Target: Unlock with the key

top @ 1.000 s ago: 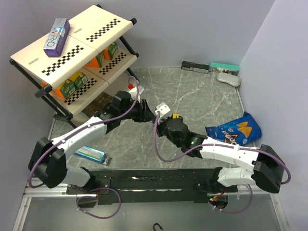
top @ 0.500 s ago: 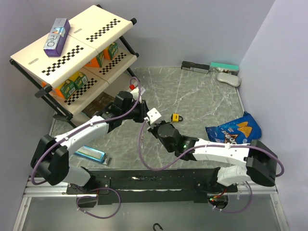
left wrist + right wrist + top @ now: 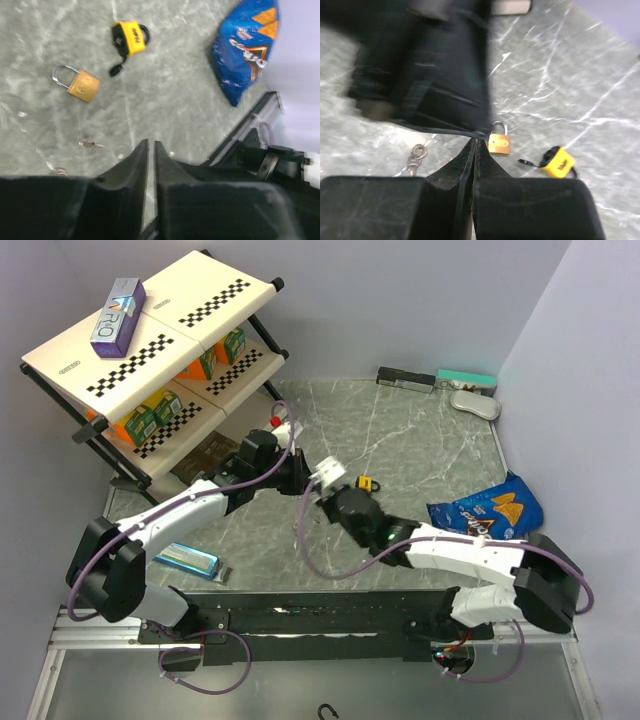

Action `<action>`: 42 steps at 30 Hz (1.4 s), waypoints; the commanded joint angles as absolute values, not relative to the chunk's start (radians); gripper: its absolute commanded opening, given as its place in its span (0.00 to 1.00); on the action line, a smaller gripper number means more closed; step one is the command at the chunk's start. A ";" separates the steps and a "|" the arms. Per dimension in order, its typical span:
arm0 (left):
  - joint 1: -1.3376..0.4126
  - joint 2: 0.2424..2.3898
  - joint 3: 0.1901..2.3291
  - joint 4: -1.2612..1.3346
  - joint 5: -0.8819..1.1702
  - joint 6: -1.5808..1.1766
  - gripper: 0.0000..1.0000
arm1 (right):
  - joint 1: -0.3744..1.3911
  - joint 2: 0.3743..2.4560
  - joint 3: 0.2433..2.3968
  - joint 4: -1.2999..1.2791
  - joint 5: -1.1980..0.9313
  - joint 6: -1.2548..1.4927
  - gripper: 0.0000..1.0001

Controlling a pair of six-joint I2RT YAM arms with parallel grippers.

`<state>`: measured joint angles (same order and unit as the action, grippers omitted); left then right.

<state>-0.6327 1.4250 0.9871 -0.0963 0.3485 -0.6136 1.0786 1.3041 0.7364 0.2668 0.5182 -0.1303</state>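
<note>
Though left tool (image 3: 151, 145) and right tool (image 3: 475, 145) are clenched empty, the key (image 3: 90, 144) looks indistinct.

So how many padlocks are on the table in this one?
2. A brass padlock lies on the grey marble-pattern table; a yellow padlock with a black shackle lies apart from it, nearer the blue chip bag. Others may hide under the arms.

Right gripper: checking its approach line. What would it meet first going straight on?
Likely the left arm, its dark body just beyond the shut tips of the right gripper; the brass padlock sits just beside that line. Depth unclear.
</note>
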 commanded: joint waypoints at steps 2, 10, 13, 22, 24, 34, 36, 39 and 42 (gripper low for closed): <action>-0.629 1.365 1.017 -0.159 0.272 -0.537 0.45 | 0.846 1.166 0.677 0.213 0.089 0.116 0.05; -0.469 1.232 0.934 -0.141 0.258 -0.525 0.93 | 0.724 1.366 0.762 0.101 -0.210 0.286 0.58; -0.469 1.198 0.925 -0.150 0.224 -0.509 0.94 | 0.723 1.445 0.799 0.106 -0.213 0.380 0.61; -0.469 1.157 0.913 -0.152 0.253 -0.512 0.95 | 0.724 1.557 0.795 0.160 -0.107 0.619 0.50; -0.469 1.152 0.913 -0.150 0.270 -0.515 0.95 | 0.724 1.590 0.798 0.170 -0.109 0.644 0.49; -0.471 1.129 0.908 -0.144 0.298 -0.525 0.95 | 0.724 1.686 0.807 0.206 -0.086 0.729 0.43; -0.471 1.124 0.908 -0.147 0.296 -0.522 0.95 | 0.724 1.701 0.815 0.201 -0.081 0.732 0.41; -0.471 1.118 0.911 -0.152 0.290 -0.520 0.95 | 0.727 1.709 0.824 0.193 -0.069 0.730 0.39; -0.472 1.117 0.911 -0.149 0.290 -0.520 0.95 | 0.738 1.716 0.845 0.160 -0.043 0.719 0.38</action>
<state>-0.4683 1.1450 0.9077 -0.1650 0.2760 -0.5179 0.7242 1.6936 0.7822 0.1677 -0.0891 0.7063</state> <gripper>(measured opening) 0.952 0.387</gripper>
